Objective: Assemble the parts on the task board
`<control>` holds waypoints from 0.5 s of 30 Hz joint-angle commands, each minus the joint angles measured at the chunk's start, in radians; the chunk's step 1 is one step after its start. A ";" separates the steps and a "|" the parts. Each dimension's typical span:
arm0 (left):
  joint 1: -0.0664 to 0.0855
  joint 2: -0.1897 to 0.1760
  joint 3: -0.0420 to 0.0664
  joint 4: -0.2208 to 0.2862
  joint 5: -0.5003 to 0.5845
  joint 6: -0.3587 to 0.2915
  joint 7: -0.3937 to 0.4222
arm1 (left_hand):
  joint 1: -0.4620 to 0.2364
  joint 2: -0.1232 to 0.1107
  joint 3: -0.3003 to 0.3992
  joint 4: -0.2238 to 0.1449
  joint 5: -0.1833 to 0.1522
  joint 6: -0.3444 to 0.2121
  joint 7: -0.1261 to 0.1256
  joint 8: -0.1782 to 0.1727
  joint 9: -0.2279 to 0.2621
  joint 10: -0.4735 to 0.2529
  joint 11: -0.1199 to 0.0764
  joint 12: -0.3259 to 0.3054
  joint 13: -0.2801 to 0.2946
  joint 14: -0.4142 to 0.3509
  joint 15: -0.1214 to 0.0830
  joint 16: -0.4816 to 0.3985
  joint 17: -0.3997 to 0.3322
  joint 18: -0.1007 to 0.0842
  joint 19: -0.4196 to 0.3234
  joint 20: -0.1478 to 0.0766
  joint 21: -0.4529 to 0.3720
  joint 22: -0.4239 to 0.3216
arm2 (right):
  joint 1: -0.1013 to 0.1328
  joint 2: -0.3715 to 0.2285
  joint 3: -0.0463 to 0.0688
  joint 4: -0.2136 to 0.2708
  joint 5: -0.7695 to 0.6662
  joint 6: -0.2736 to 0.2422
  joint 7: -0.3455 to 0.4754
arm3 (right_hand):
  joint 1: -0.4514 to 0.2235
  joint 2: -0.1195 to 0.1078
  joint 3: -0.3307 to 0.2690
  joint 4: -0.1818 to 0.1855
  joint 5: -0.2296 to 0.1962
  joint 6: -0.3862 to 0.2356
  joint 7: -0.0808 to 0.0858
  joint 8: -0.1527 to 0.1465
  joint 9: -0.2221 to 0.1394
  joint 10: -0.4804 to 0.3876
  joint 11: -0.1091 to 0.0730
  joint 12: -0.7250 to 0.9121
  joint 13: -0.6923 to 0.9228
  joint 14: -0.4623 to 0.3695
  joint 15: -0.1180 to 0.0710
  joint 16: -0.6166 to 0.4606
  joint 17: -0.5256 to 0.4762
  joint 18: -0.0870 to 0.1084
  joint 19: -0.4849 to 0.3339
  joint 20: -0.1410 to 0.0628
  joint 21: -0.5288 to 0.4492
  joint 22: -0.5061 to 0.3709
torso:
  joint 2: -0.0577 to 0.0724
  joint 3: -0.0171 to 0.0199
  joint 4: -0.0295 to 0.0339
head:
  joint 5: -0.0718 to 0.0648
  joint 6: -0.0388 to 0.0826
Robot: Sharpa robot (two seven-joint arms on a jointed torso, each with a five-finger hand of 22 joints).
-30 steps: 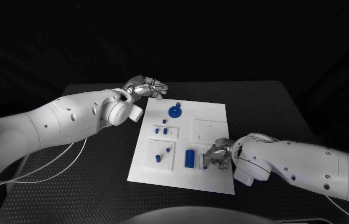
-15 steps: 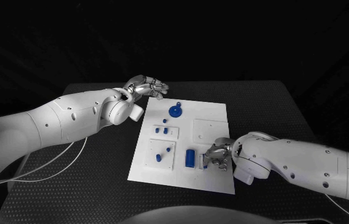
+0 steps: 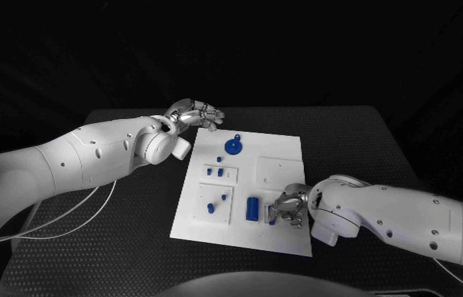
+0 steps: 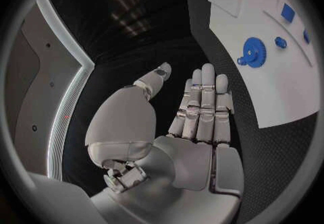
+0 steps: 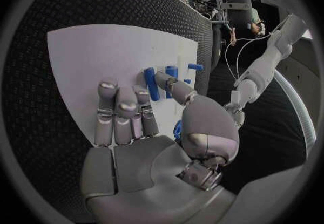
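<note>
Your left hand (image 3: 195,116) hangs over the black counter (image 3: 116,243) just off the far left corner of the task board (image 3: 280,237), palm flat, fingers (image 4: 202,100) straight and side by side, thumb set apart, holding nothing. On the board near that hand lies a blue gear-shaped part (image 3: 233,147), clear of the fingertips. Your right hand (image 3: 290,209) sits low over the board's right edge, arm reaching in from the right. From the right wrist camera its fingers (image 5: 121,110) are curled above the white plate, and the thumb tip rests beside a blue cylinder (image 5: 151,83), with two more blue pegs (image 5: 173,72) standing just past it. You cannot tell whether the thumb actually touches the cylinder; the cylinder is between that hand's thumb and index finger
</note>
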 commanded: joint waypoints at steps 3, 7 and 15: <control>0.001 0.000 0.001 0.003 -0.005 0.015 0.004 | -0.009 -0.003 0.000 0.008 0.002 -0.007 -0.003 0.004 -0.001 -0.005 0.001 0.005 0.002 -0.001 0.005 -0.003 0.001 0.017 -0.003 0.005 -0.005 0.021 | -0.003 0.005 0.000 0.008 0.008 0.024 0.031 | -0.014 -0.006 -0.007 0.000 -0.003 0.010 -0.001 0.002 0.000 0.003 -0.008 -0.006 0.001 -0.001 -0.008 -0.001 -0.001 0.022 0.006 0.000 0.002 0.010 | 0.000 0.0004 0.0000 | 0.001 0.000; 0.001 0.001 0.001 0.003 -0.005 0.015 0.003 | -0.009 -0.003 0.000 0.008 0.002 -0.007 -0.003 0.005 -0.002 -0.005 0.001 0.005 0.002 -0.001 0.005 -0.004 0.001 0.017 -0.004 0.005 -0.005 0.021 | -0.003 0.007 0.000 0.008 0.008 0.024 0.033 | -0.016 -0.008 -0.013 0.002 -0.004 0.010 -0.001 0.002 0.000 0.002 -0.008 -0.006 0.001 -0.001 -0.009 -0.001 -0.001 0.022 0.006 0.000 0.002 0.010 | 0.000 0.0005 -0.0002 | 0.002 0.000; 0.001 0.001 0.001 0.002 -0.005 0.017 0.002 | -0.009 -0.003 0.000 0.009 0.002 -0.007 -0.003 0.005 -0.002 -0.005 0.001 0.005 0.002 -0.001 0.005 -0.004 0.002 0.017 -0.004 0.005 -0.005 0.021 | -0.003 0.008 0.000 0.004 -0.004 0.015 0.037 | -0.018 -0.009 -0.021 0.006 -0.015 0.011 -0.002 0.003 -0.001 0.002 -0.009 -0.007 0.001 -0.001 -0.010 -0.001 -0.002 0.022 0.005 -0.001 0.001 0.009 | 0.000 0.0002 -0.0006 | 0.002 0.003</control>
